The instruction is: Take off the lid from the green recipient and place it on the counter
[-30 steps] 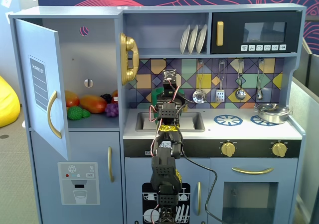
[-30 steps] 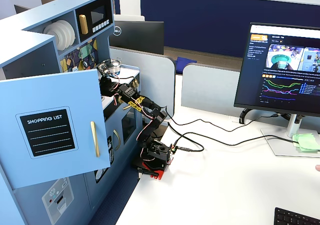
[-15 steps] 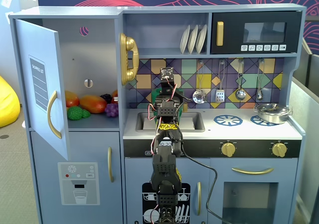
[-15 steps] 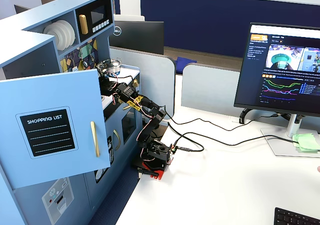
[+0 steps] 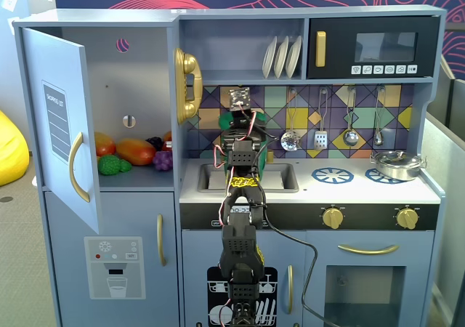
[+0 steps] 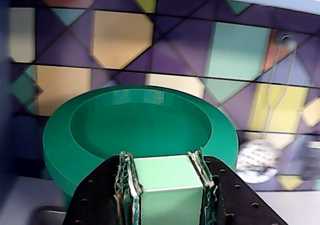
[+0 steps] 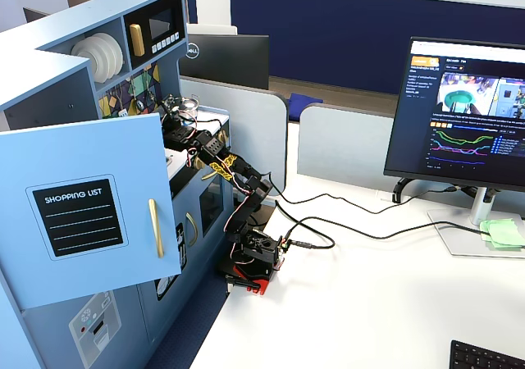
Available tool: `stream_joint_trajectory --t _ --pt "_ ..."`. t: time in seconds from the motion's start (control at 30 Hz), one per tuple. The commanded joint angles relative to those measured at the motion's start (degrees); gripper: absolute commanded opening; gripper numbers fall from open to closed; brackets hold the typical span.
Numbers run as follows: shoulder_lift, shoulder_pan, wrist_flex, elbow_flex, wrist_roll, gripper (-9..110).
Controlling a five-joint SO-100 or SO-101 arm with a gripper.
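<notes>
In the wrist view my gripper [image 6: 167,160] is shut on the pale green square knob [image 6: 167,180] at the near edge of the round green lid [image 6: 100,135]. The lid is tilted toward the camera in front of the coloured tile backsplash. In a fixed view the gripper [image 5: 240,118] is high above the sink, and a sliver of the lid [image 5: 226,121] shows to its left. The green recipient is hidden behind the arm and lid, so I cannot tell if the lid touches it. The white counter [image 5: 312,190] lies below.
A sunken sink [image 5: 280,178] is under the arm. A silver pot [image 5: 396,165] stands on the right burner, with a blue burner mark [image 5: 332,174] beside it. Utensils [image 5: 320,134] hang on the backsplash. The fridge door [image 5: 62,123] stands open at left.
</notes>
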Motion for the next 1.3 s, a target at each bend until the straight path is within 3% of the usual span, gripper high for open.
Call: stream_joint_trajectory --t 0.0,0.17,0.37,0.83,1.27 --pt "4.04 7.65 1.05 -5.80 0.70 0" --pt "1.23 19.16 2.11 -9.14 3.43 0" --pt "0.88 24.43 -0.97 -2.37 2.11 0" --pt "-9.67 29.44 -22.94 14.50 0.70 0" --pt "-13.45 30.41 -30.41 23.99 0.18 0"
